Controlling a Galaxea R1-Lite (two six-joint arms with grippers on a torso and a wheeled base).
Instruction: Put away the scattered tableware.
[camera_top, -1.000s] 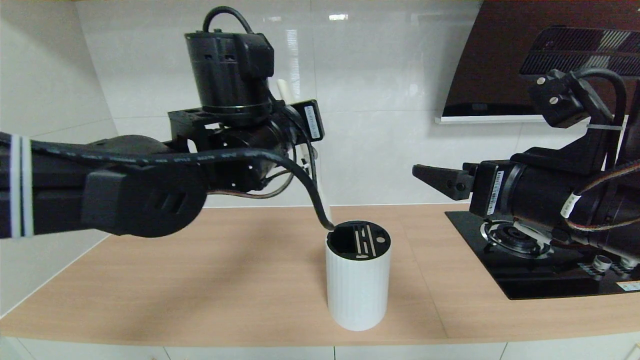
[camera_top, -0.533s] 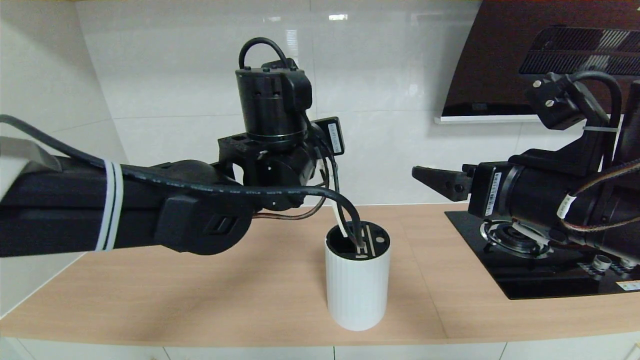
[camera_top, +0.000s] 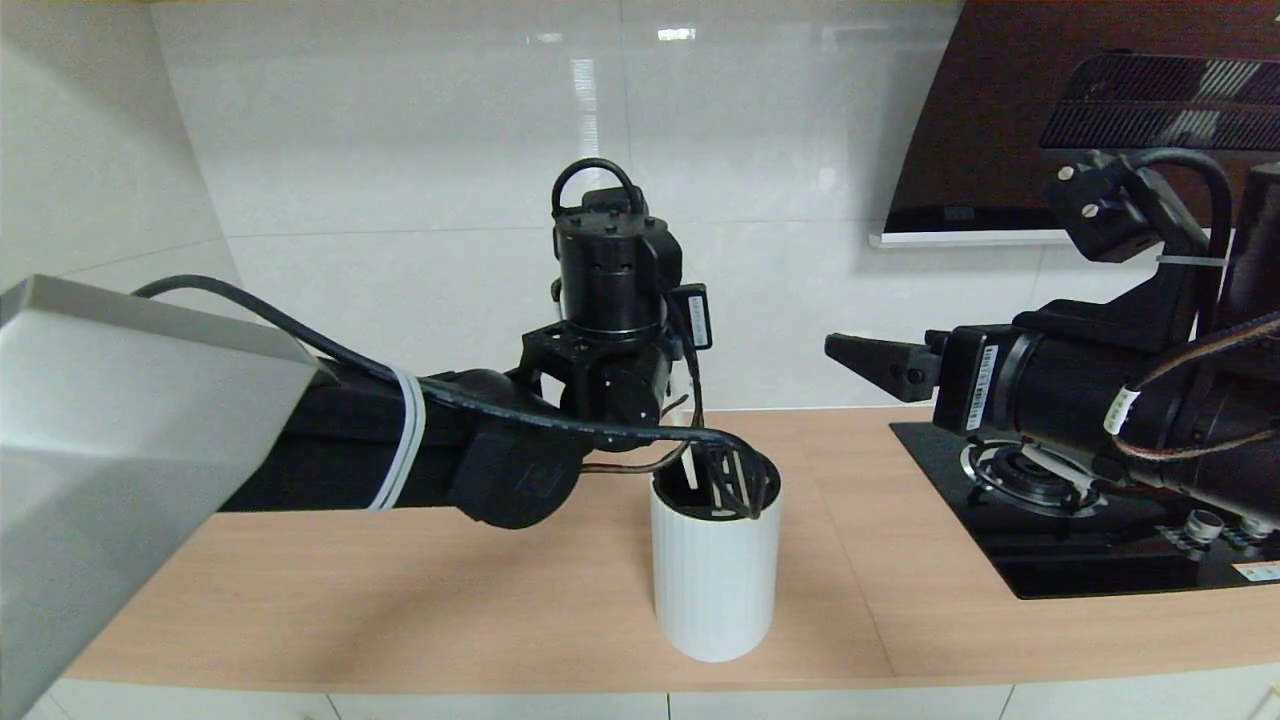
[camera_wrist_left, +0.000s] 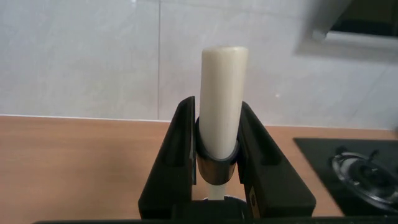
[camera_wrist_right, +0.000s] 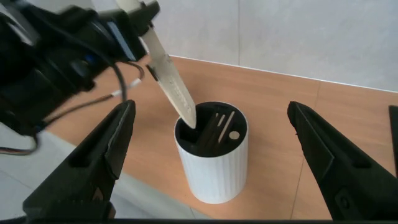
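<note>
A white ribbed cylinder holder (camera_top: 715, 570) with a black slotted top stands on the wooden counter (camera_top: 400, 600). My left gripper (camera_wrist_left: 217, 124) is shut on the cream handle (camera_wrist_left: 222, 87) of a knife. The knife's pale blade (camera_wrist_right: 171, 84) slants down with its tip inside the large opening of the holder (camera_wrist_right: 211, 168). In the head view the left wrist (camera_top: 610, 330) sits just behind and above the holder, hiding the knife's handle. My right gripper (camera_top: 880, 365) hangs open to the right of the holder, above the counter, with nothing between its fingers (camera_wrist_right: 99, 155).
A black cooktop (camera_top: 1080, 520) with a burner lies on the counter at the right, under a dark range hood (camera_top: 1050, 120). A white tiled wall (camera_top: 400, 150) backs the counter. Bare counter stretches left of and in front of the holder.
The left arm has moved right and down, carrying the knife from above-left of the holder until its blade tip went into the top opening. The right arm has stayed put.
</note>
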